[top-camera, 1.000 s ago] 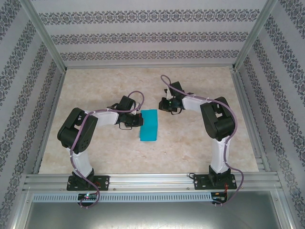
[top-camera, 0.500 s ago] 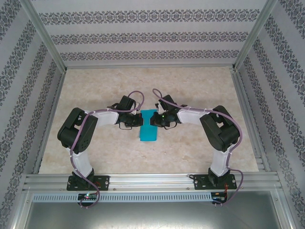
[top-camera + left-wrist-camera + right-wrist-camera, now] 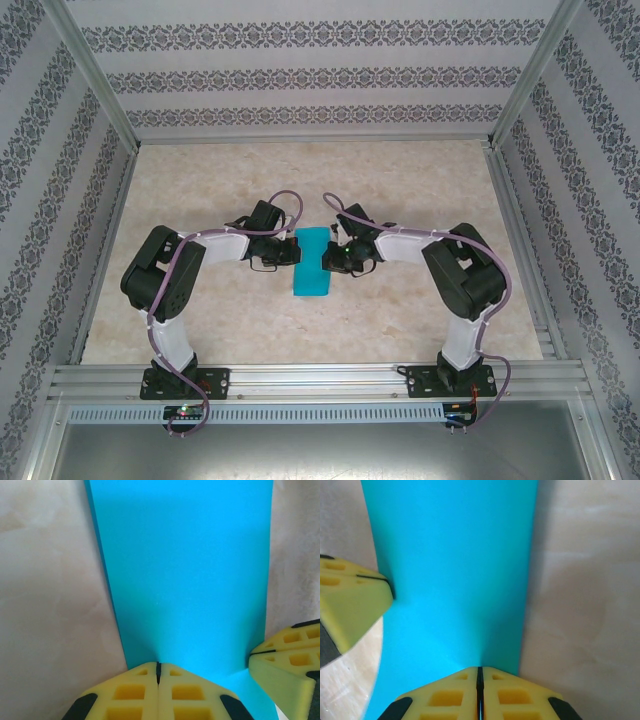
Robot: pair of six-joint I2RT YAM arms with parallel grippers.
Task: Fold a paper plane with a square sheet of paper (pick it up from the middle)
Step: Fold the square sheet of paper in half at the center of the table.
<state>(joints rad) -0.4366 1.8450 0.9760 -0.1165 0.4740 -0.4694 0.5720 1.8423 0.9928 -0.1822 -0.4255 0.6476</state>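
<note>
Pressing flat folded blue paper (image 3: 312, 262), narrow strip on table (image 3: 210, 180) between arms. Left gripper (image 3: 158, 675) jaws together, tip on one long edge; right gripper (image 3: 480, 680) same, opposite edge. Advice: anchor one tip, slide other along crease, light even pressure, no skew.

Overhead; close opposed wrist views, same paper (image 3: 185, 580)

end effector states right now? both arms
Left end effector: closed, pressing on the paper.
Right end effector: closed, pressing on the same paper.
</note>
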